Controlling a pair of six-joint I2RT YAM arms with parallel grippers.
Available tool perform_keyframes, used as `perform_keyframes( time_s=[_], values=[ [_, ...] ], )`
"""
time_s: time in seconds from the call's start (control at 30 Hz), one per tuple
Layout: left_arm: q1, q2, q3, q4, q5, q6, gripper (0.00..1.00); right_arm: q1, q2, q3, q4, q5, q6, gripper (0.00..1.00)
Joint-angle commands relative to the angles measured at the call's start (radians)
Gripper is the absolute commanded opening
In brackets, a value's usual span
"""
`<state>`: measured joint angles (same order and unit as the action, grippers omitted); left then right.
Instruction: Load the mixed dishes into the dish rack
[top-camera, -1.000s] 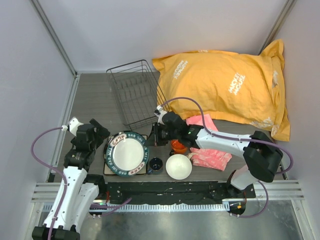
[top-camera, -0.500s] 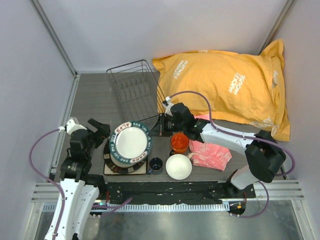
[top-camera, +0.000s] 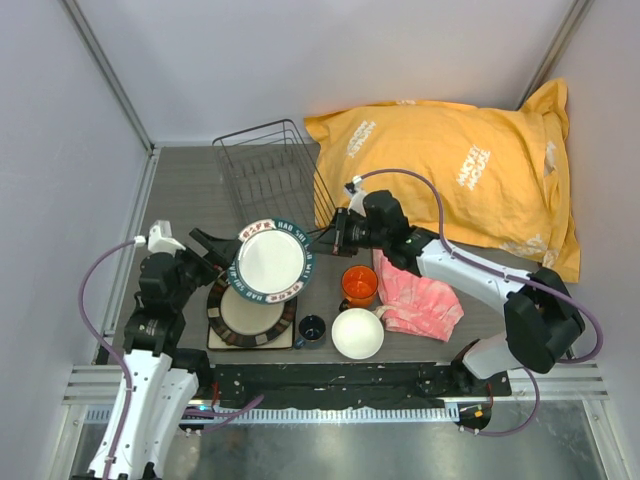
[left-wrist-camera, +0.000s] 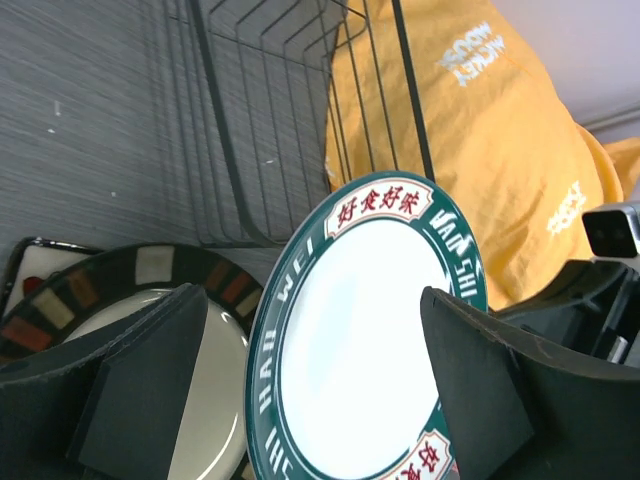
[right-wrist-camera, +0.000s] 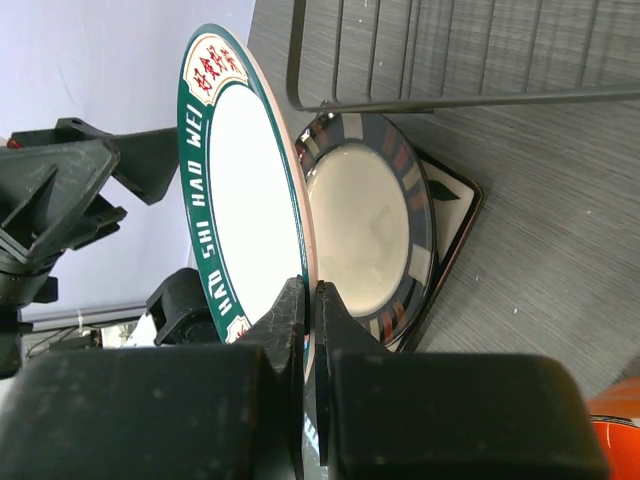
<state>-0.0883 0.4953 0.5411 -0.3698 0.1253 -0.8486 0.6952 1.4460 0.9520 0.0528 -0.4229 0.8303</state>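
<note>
The right gripper (right-wrist-camera: 308, 300) is clamped on the white plate's (top-camera: 270, 262) rim, holding it tilted above the brown plate (top-camera: 245, 315) near the rack (top-camera: 275, 185), likely to slot it in upright, while the left gripper (top-camera: 212, 255) gapes wide beside it, gripping nothing.

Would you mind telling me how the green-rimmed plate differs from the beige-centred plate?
The green-rimmed plate is raised and tilted, its edge pinched by the right gripper; the beige-centred plate lies flat on the square tray. The green-rimmed plate has a white centre and a lettered rim; the beige-centred plate has a dark rim with coloured blocks. Both are round.
</note>
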Motion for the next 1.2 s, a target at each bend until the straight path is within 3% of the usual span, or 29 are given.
perform_keyframes(
  time_s=[0.0,0.37,0.47,0.6,0.77,0.87,0.93,1.0,1.07,1.1,1.17],
  values=[
    [0.005,-0.001,-0.013,0.111,0.096,-0.006,0.92,-0.023,-0.062,0.057,0.102,-0.068,0.046,0.01],
    [0.007,0.023,-0.069,0.204,0.177,-0.038,0.77,-0.057,-0.056,-0.004,0.280,-0.157,0.165,0.01],
    [0.005,0.037,-0.067,0.210,0.186,-0.035,0.66,-0.059,-0.055,-0.002,0.285,-0.159,0.168,0.01],
    [0.005,0.037,-0.069,0.219,0.188,-0.035,0.44,-0.060,-0.053,-0.004,0.277,-0.157,0.161,0.01],
    [0.007,0.038,-0.069,0.219,0.191,-0.033,0.26,-0.059,-0.059,-0.002,0.240,-0.129,0.133,0.01],
    [0.007,0.042,-0.070,0.216,0.195,-0.032,0.03,-0.059,-0.061,-0.005,0.225,-0.119,0.119,0.01],
    [0.005,0.043,-0.072,0.226,0.201,-0.033,0.00,-0.059,-0.059,-0.007,0.222,-0.119,0.116,0.01],
    [0.007,0.042,-0.073,0.232,0.209,-0.036,0.00,-0.060,-0.050,-0.010,0.226,-0.125,0.118,0.08],
    [0.005,0.038,-0.069,0.241,0.215,-0.040,0.00,-0.059,-0.039,-0.021,0.242,-0.138,0.130,0.19],
    [0.007,0.037,-0.066,0.246,0.217,-0.043,0.00,-0.059,-0.032,-0.027,0.264,-0.142,0.138,0.30],
    [0.005,0.040,-0.059,0.255,0.226,-0.049,0.00,-0.059,-0.024,-0.044,0.288,-0.149,0.156,0.38]
  ],
)
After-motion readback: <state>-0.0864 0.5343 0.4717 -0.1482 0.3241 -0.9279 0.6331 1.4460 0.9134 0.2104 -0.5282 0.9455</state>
